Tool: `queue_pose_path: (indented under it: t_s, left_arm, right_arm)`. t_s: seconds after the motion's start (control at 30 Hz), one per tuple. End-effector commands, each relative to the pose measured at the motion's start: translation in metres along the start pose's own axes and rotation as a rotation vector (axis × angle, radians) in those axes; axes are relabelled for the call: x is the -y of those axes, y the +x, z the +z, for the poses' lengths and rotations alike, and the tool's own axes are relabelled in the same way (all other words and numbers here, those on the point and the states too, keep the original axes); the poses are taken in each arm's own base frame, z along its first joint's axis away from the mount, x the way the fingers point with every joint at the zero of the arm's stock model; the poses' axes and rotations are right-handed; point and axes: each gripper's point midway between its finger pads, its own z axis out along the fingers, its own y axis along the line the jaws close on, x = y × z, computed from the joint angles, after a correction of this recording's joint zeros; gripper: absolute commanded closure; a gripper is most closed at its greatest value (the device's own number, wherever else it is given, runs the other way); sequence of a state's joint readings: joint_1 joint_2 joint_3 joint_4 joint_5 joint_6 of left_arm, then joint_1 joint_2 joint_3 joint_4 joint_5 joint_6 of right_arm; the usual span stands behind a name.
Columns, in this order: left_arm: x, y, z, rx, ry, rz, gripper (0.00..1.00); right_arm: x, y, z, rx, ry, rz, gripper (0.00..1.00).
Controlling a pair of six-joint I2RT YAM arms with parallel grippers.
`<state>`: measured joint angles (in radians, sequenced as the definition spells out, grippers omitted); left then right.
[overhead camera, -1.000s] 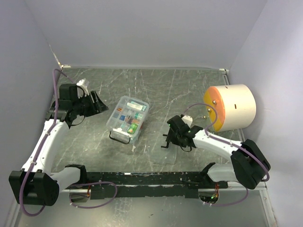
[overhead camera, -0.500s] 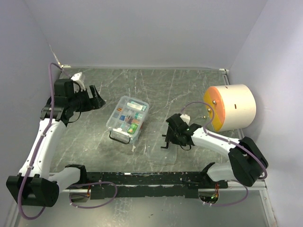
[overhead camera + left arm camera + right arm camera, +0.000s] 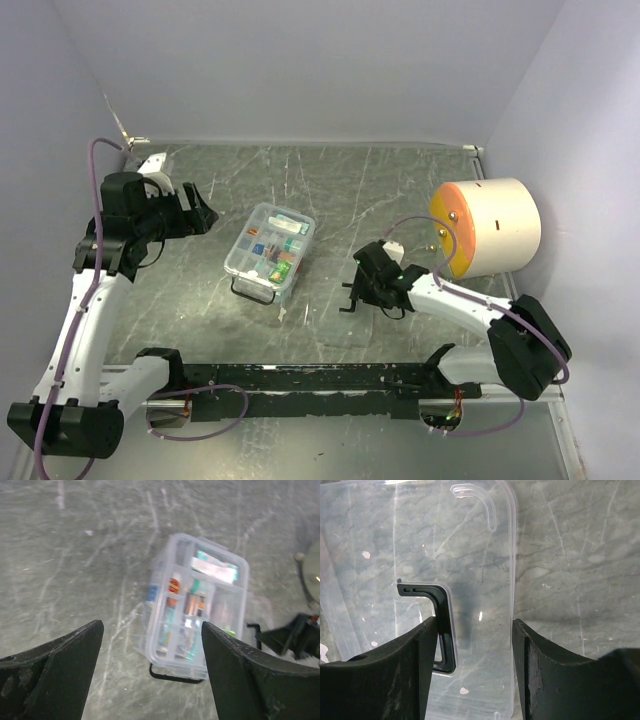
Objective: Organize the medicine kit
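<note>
The medicine kit (image 3: 270, 250) is a small clear box with a black handle at its near end. It stands open at mid-table, its divided tray filled with small packets. It also shows in the left wrist view (image 3: 197, 605). Its clear lid (image 3: 345, 330) lies flat on the table to the right. My left gripper (image 3: 203, 215) is open and empty, raised left of the kit, with the kit between and beyond its fingers (image 3: 152, 675). My right gripper (image 3: 472, 672) is closed on the lid (image 3: 420, 545), next to the lid's black handle (image 3: 442, 630).
A big cream cylinder with an orange face (image 3: 490, 228) lies on its side at the right wall. The table is dark marbled stone (image 3: 400, 190), with walls close on three sides. A black rail (image 3: 300, 378) runs along the near edge.
My left arm has lifted and drawn its gripper back to the left, away from the kit. My right gripper has stayed over the lid.
</note>
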<state>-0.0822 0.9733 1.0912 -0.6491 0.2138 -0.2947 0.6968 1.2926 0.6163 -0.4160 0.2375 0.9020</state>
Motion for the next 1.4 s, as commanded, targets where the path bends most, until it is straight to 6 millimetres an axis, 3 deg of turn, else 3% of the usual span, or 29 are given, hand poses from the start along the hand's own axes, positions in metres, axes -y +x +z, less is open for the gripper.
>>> queue_pose_path:
  t_s: [0.0,0.3,0.6,0.87,1.1,1.37]
  left_arm:
    - [0.052,0.006,0.000,-0.058,0.303,0.044,0.12]
    - [0.131,0.029,-0.002,-0.099,0.578,0.070,0.13]
    - [0.171,0.054,0.005,-0.156,0.632,0.077,0.10]
    - [0.187,0.084,0.019,-0.227,0.598,0.035,0.10]
    - [0.188,0.077,0.018,-0.190,0.579,0.044,0.11]
    - [0.192,0.073,0.011,-0.164,0.613,0.057,0.14]
  right_arm:
    - [0.013,-0.008,-0.003,0.057,0.041,0.044,0.52]
    - [0.019,-0.014,-0.006,0.109,0.039,0.114,0.51]
    - [0.018,-0.022,-0.013,0.132,-0.009,0.164,0.50]
    - [0.015,-0.033,-0.019,0.149,-0.105,0.186,0.47]
    - [0.002,-0.026,-0.016,0.047,-0.063,-0.023,0.33]
    - [-0.016,-0.009,-0.009,-0.040,-0.046,-0.131,0.29]
